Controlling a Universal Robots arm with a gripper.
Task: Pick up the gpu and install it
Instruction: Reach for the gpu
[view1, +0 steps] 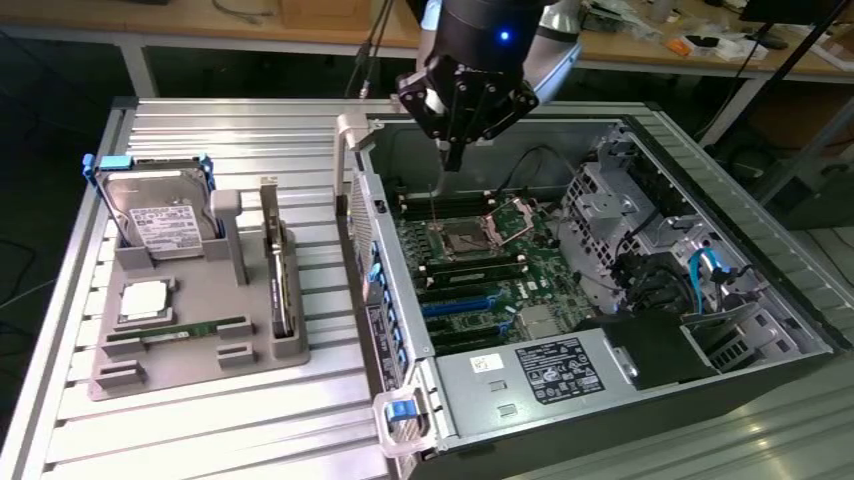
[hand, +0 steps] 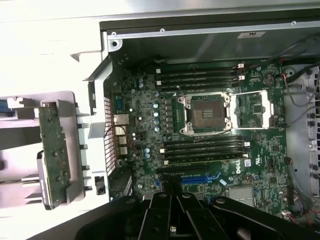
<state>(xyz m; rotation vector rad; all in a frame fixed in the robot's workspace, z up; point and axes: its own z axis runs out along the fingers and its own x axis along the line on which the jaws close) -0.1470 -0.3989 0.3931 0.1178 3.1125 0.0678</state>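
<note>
Graphics card (view1: 276, 270) (hand: 52, 150) on edge in gray holder (view1: 200, 365), untouched, at 9 o'clock of open computer case (view1: 747, 250) in exterior view. Hard drive (view1: 160, 215) at 10 o'clock of card, memory stick (view1: 180, 331) at 7. Gripper (view1: 454, 155) (hand: 172, 210) well apart from card, hanging over motherboard (view1: 494, 270), 12 o'clock of processor socket (view1: 470, 237). Fingers pinched narrow, holding nothing.

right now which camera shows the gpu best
The wrist view: the gpu presents its broad board face. In the exterior view the gpu stands edge-on in the grey holder, so it reads as a thin upright strip.
</note>
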